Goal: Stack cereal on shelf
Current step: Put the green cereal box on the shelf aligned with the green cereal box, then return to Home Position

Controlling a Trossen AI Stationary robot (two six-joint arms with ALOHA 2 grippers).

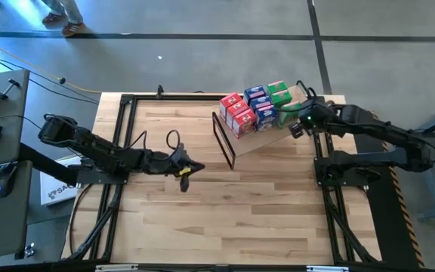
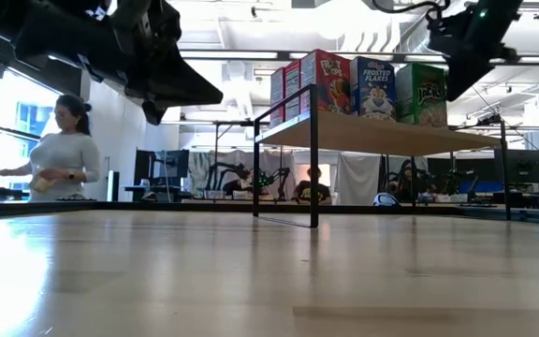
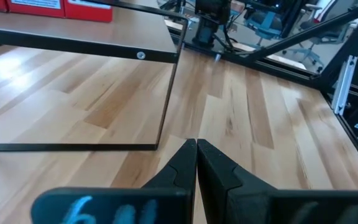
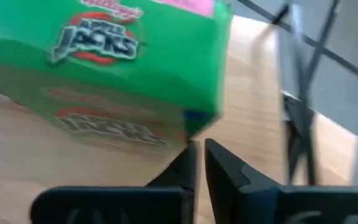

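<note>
The shelf [image 1: 266,140] is a light plywood board on a thin black frame [image 1: 225,143] at the table's far right. Red [image 1: 236,113], blue [image 1: 261,106] and green [image 1: 280,94] cereal boxes stand on it in rows; the low view shows a red [image 2: 326,80], a blue [image 2: 374,89] and a green box [image 2: 421,94] upright on the board [image 2: 372,136]. My right gripper [image 1: 294,126] is shut, tilted steeply down at the shelf's right end, beside a green Apple Jacks box [image 4: 104,62]. My left gripper [image 1: 193,168] is shut and hovers over the table's middle, left of the shelf. My right gripper [image 4: 199,150] has its shut fingertips at the green box's lower corner [image 4: 194,118], coming steeply down from the table's right side. I cannot tell whether they touch it. The box stands upright on the shelf board [image 4: 73,165].
Black frame rails [image 1: 119,143] run along the table's left and right sides. Bare planked tabletop [image 1: 225,219] lies in front of the shelf. The left wrist view looks under the shelf frame [image 3: 166,81]. A person [image 2: 59,154] stands beyond the table in the low view.
</note>
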